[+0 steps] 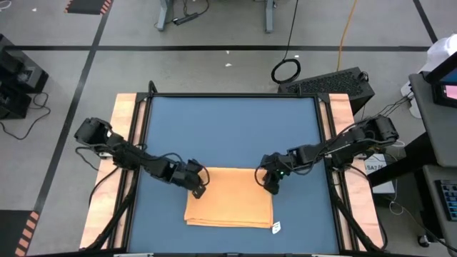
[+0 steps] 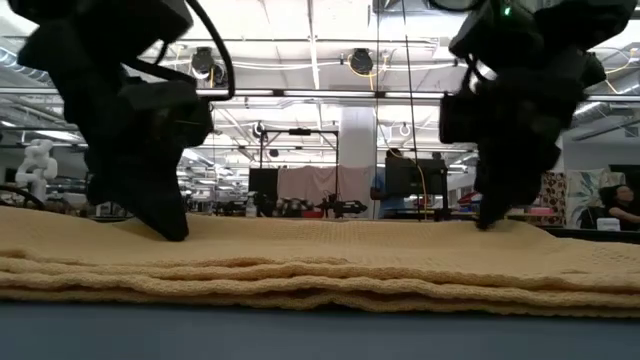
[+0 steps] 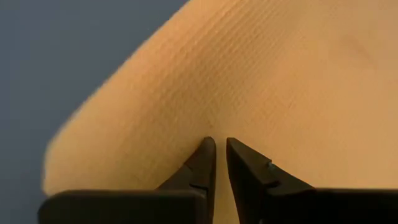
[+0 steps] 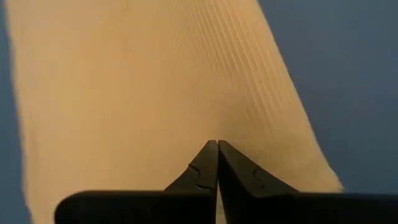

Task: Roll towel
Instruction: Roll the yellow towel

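Note:
The orange-yellow towel (image 1: 228, 203) lies folded in several layers flat on the blue mat (image 1: 228, 128), near the table's front edge. Its small white tag (image 1: 276, 227) is at the near right corner. My left gripper (image 1: 198, 185) stands on the towel's far left corner, its fingers almost shut. My right gripper (image 1: 271, 184) stands on the far right corner, its fingers shut. In the low view both grippers, left (image 2: 175, 230) and right (image 2: 490, 222), reach down onto the towel's top (image 2: 330, 250). My left gripper comes from above, slanting from the table's left. Its fingertips (image 3: 208, 146) are set on the towel's top layer near the far left corner (image 3: 205, 118), with a thin gap between them. I cannot tell whether cloth is pinched in the gap. The towel lies flat. My right gripper comes from above, slanting from the table's right. Its closed fingertips (image 4: 211, 149) meet the towel's top layer near the far right corner (image 4: 214, 121). The tips hide whether a fold is pinched. The towel lies flat on the mat.
Bare blue mat stretches from the towel to the table's far edge. Wooden strips (image 1: 125, 143) border the mat on both sides. The mat shows beside the towel in both wrist views, left (image 3: 62, 62) and right (image 4: 348, 74).

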Motion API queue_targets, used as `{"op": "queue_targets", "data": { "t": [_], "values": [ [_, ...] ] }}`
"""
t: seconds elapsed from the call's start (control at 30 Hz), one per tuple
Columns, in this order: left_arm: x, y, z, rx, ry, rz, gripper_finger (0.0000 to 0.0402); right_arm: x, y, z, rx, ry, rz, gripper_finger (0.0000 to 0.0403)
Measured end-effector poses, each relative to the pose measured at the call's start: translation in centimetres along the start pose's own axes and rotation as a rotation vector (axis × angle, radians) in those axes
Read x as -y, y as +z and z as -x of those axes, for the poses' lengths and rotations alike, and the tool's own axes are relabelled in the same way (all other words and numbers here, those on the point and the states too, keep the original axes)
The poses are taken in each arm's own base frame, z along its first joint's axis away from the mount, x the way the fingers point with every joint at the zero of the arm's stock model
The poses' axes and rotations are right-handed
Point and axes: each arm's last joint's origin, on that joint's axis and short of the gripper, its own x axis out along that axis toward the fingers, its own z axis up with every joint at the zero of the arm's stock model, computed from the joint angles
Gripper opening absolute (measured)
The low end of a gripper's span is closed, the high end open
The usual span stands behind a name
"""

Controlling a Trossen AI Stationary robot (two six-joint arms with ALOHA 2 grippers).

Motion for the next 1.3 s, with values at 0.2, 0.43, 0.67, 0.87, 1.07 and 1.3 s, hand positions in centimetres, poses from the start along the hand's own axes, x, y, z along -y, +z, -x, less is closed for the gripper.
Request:
{"op": "queue_targets", "data": {
  "t": [0.2, 0.43, 0.67, 0.87, 1.07, 1.3],
  "values": [
    [-1.5, 1.7, 0.1, -0.101, -0.007, -0.075, 0.0043, -1.8, 0.7, -0.2, 0.293, -0.044, -0.091, 0.0001],
    [-1.7, 4.1, 2.5, -0.043, -0.076, -0.015, 0.0043, -3.3, 1.3, -0.5, 0.495, -0.047, -0.019, 0.0000],
    [-1.1, 5.5, 5.2, 0.117, -0.097, -0.118, 0.0043, -3.9, 0.7, -0.6, 0.464, -0.073, 0.246, 0.0000],
    [-0.3, 6.1, 7.8, 0.202, -0.159, -0.299, 0.0043, -4.0, 0.6, -0.6, 0.464, -0.086, 0.331, 0.0000],
    [0.4, 5.9, 9.0, 0.267, -0.198, -0.342, 0.0043, -4.5, 0.2, -0.8, 0.478, -0.094, 0.350, 0.0000],
    [4.7, 1.3, 9.4, 0.344, -0.330, -0.478, 0.0043, -5.6, -0.6, -0.7, 0.488, -0.043, 0.371, 0.0000]
  ]
}}
